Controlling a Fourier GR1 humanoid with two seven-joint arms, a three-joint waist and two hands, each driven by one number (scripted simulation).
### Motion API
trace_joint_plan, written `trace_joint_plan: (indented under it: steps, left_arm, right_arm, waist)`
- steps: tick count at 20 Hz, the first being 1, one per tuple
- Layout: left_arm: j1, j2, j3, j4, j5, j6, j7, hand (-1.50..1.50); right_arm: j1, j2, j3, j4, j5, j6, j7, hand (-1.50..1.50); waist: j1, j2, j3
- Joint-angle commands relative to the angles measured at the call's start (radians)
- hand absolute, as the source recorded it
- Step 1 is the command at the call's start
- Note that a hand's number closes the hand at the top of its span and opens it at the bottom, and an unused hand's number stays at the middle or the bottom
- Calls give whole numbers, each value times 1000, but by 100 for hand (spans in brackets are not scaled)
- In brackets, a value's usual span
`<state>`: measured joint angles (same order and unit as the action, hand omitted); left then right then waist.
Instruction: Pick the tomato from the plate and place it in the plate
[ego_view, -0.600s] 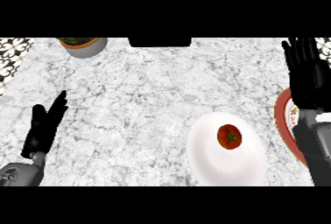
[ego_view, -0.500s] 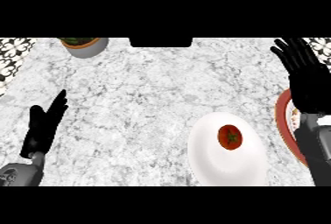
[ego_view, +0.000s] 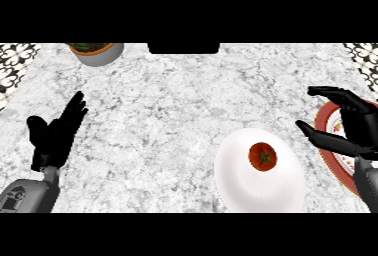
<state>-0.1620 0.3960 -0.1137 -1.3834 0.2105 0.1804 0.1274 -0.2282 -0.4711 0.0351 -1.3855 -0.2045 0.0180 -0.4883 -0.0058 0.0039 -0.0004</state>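
Observation:
A red tomato (ego_view: 262, 155) lies on a white plate (ego_view: 244, 187) at the lower right of the marble counter. To the right of it sits a red-rimmed plate (ego_view: 327, 150), partly hidden by my right hand (ego_view: 348, 129). That hand hovers to the right of the tomato, apart from it, thumb and fingers spread open and bent toward the left. My left hand (ego_view: 53, 135) rests open at the left edge, fingers pointing up.
A grey pot with a green plant (ego_view: 94, 51) stands at the back left. Patterned tiles show at the far corners of the counter.
My right hand has come down and toward the tomato, its fingers bending from straight up to point left. The left hand has barely moved.

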Motion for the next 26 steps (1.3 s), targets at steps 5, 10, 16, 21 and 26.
trace_joint_plan:
  steps: [5, 10, 16, 21, 26]
  left_arm:
    - [-2, -15, -1, -25, 8, -31, 7, 0]
    - [-13, -60, 8, 28, -21, -20, -28, 0]
    - [-16, -58, 51, 17, -36, -49, -4, 0]
    - [-16, -66, 43, -32, -44, -40, 43, 0]
    - [9, -63, 62, -21, -46, -70, 14, 0]
  right_arm:
    - [137, -47, 63, 282, 222, 105, -519, -150]
    - [70, -68, 75, 375, 353, 25, -511, -150]
    - [185, -106, 74, 128, 411, 27, -360, -150]
    - [159, -128, 145, 30, 515, 55, -129, -150]
    - [158, -103, 208, -52, 667, 6, 35, -150]
  waist:
    - [16, -1, 2]
    - [9, -2, 1]
    - [-2, -6, 0]
    - [-1, -7, -1]
    - [3, -7, -1]
